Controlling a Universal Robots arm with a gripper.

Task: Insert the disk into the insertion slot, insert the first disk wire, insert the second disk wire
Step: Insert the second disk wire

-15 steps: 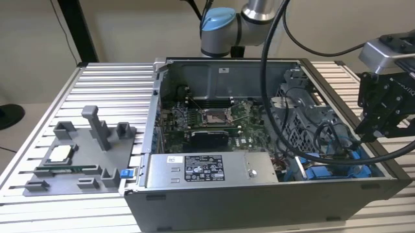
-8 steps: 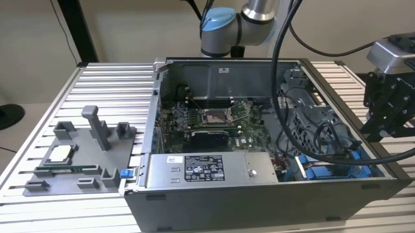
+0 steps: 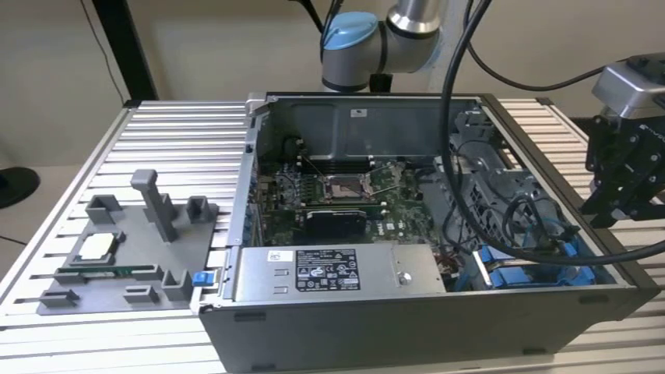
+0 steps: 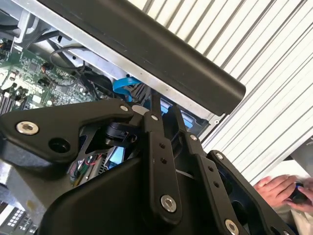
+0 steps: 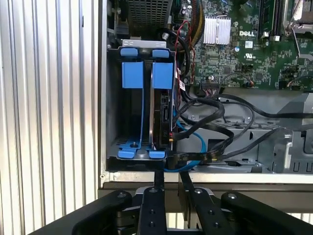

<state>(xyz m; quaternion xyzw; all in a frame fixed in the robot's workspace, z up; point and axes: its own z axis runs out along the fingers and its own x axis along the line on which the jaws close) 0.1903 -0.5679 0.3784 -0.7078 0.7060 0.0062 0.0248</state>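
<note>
In the first wrist view the disk (image 5: 160, 112) stands on edge inside the insertion slot (image 5: 132, 78), between its bright blue rails and tabs. A black wire (image 5: 210, 105) and a thin blue wire (image 5: 195, 138) run up to the disk's edge. How deep their plugs sit is hidden. My gripper (image 5: 171, 177) hangs outside the case wall, level with the slot. Its fingers are a narrow gap apart with nothing between them. In the exterior view the gripper (image 3: 621, 212) is past the case's right side, near the blue slot (image 3: 535, 274). The second wrist view shows the fingertips (image 4: 155, 105) over the case rim.
The open computer case (image 3: 416, 327) stands on a ribbed metal table (image 3: 177, 140). A grey power-supply box (image 3: 311, 273) lies along its front. A grey parts tray (image 3: 124, 257) sits at the exterior view's left. Black cables (image 3: 468, 179) hang into the case. A person's hands are past the table's edge.
</note>
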